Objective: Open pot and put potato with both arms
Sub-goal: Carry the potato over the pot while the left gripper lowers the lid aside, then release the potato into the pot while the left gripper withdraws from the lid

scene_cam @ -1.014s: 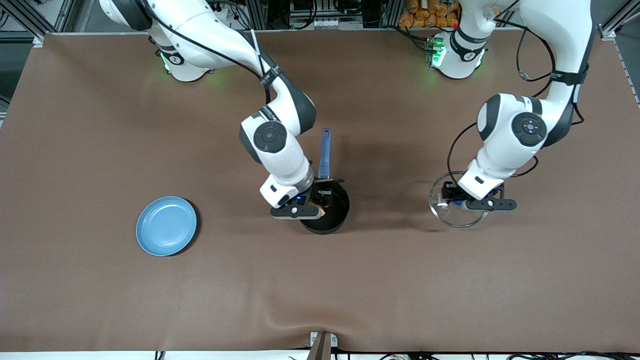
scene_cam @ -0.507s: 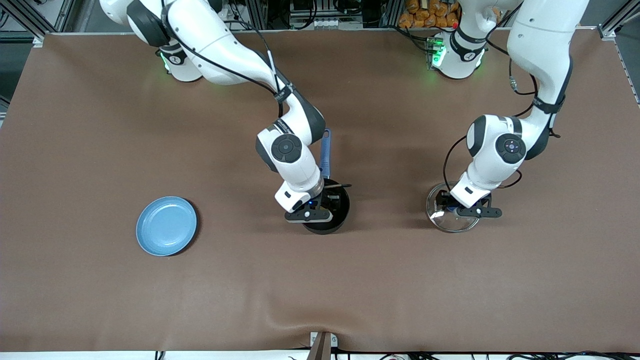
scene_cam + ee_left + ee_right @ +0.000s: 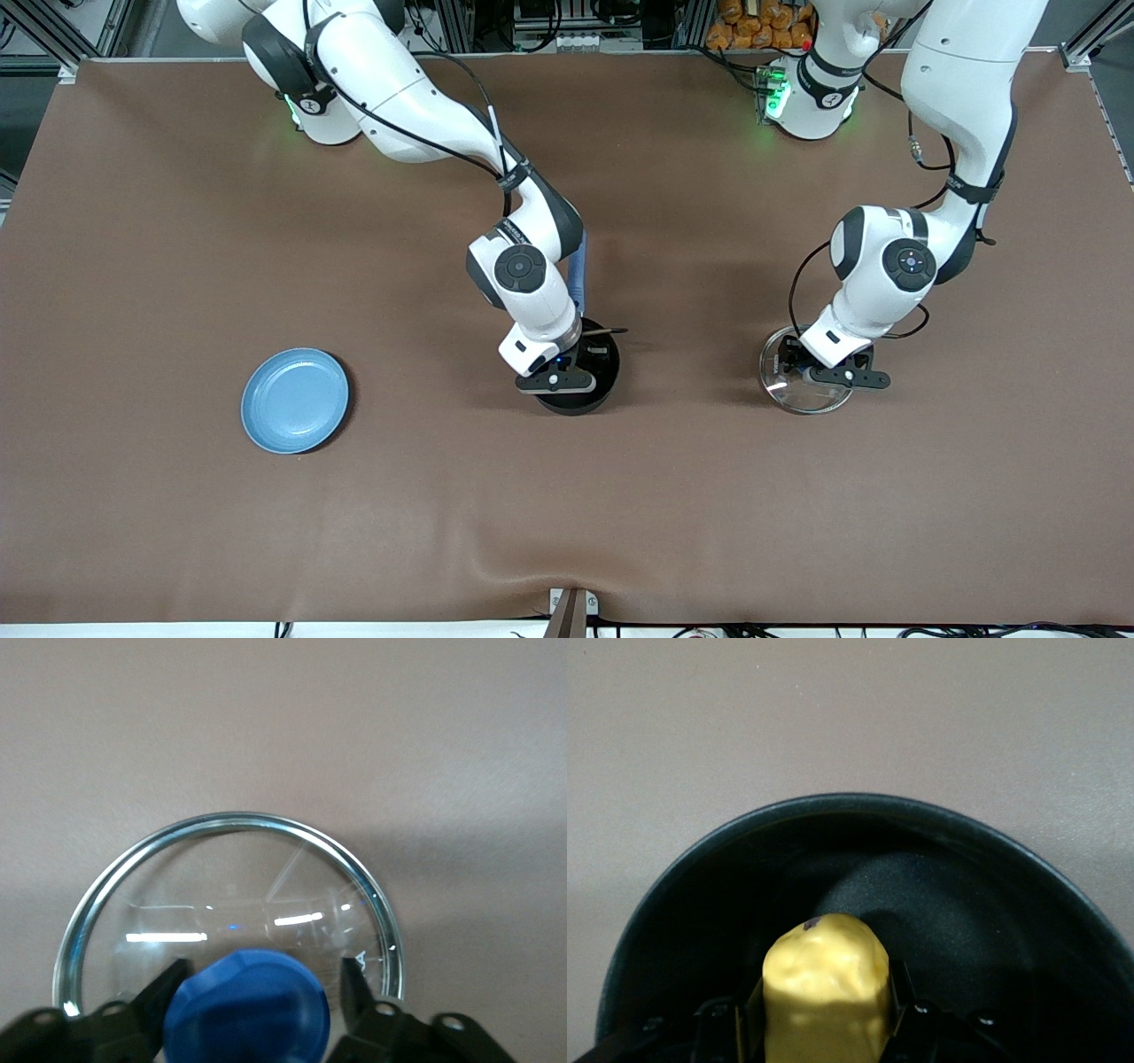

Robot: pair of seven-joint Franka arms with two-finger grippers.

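Observation:
The black pot (image 3: 604, 379) stands mid-table, its blue handle (image 3: 580, 270) partly hidden by my right arm. My right gripper (image 3: 571, 361) is down inside the pot, shut on the yellow potato (image 3: 824, 983), which is held low over the pot's black floor (image 3: 948, 904). The potato is hidden in the front view. My left gripper (image 3: 802, 365) is over the glass lid (image 3: 813, 400), which lies on the table toward the left arm's end. Its fingers (image 3: 353, 979) stand either side of the lid's blue knob (image 3: 248, 1010), with a small gap at one finger.
A flat blue plate (image 3: 295, 400) lies toward the right arm's end of the table, about level with the pot. The brown table cover (image 3: 567, 514) has a ridge near the front edge.
My right gripper has gone down into the pot with the potato. My left gripper has lowered the lid onto the table and shifted slightly toward the table's front edge.

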